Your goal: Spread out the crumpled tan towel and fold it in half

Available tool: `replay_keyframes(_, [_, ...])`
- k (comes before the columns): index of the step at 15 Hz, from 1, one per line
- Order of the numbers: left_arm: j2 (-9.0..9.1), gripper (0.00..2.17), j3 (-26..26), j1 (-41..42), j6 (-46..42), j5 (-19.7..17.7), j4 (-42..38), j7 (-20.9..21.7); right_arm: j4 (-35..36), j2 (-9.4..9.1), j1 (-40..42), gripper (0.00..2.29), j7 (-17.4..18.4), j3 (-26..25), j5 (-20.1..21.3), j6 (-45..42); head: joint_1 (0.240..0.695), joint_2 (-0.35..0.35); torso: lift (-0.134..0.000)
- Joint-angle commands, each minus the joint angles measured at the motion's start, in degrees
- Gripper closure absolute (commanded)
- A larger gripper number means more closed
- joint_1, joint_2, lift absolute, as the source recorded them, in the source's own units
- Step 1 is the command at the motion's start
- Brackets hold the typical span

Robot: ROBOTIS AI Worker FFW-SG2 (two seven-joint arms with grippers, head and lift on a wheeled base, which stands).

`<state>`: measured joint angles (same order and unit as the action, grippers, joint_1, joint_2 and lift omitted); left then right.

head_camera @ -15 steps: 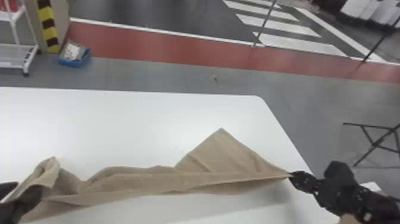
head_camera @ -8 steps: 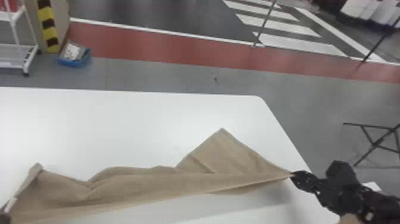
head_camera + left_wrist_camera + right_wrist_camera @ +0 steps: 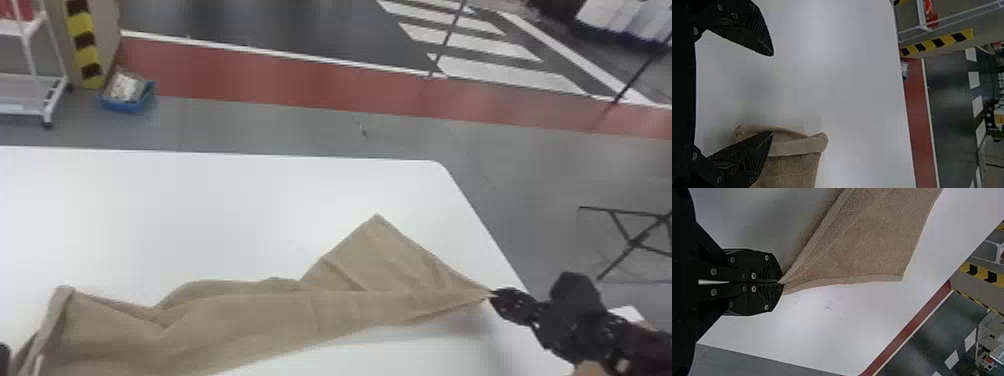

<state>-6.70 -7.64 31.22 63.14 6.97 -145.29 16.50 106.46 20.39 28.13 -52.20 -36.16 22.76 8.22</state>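
At the far left my left tool (image 3: 771,94) has its two fingers well apart, one of them over the turned-back end of the tan towel (image 3: 240,320); whether it touches the cloth I cannot tell. I judge it is open to take a better bite of that end, since a doubled hem there needs opening out. From that end the towel runs in a long, rumpled band across the white tabletop (image 3: 200,215), then rises to a flat, pointed flap lying toward the far side. At the right my right tool (image 3: 779,282) is clamped on a pinched corner near the tabletop's side edge, likely as an anchor so a pull from the left can draw the folds out. Compared with a second ago, the left end has gone from bunched up to lying broader, my left tool has shifted toward the view's edge, and my right tool has barely moved.
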Motion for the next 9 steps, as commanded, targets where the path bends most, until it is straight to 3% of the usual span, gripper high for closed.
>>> replay_keyframes(1, [-1.65,0.21,-0.4,1.3,-5.5,1.6,-0.6,7.6,0.0,0.00,0.0,1.58,0.0,0.4,0.0,0.0,0.695,-0.350,-0.124])
replay_keyframes(5, [-7.27,0.30,-1.1,2.2,-9.0,2.1,-1.7,24.3,0.1,-0.09,-0.2,1.58,0.0,0.7,0.0,0.2,0.695,-0.350,-0.124])
replay_keyframes(9, [-13.07,0.30,-1.0,3.2,-8.7,3.2,-2.7,31.3,0.2,-0.26,-0.4,1.57,0.0,0.8,0.0,0.2,0.695,-0.350,-0.124])
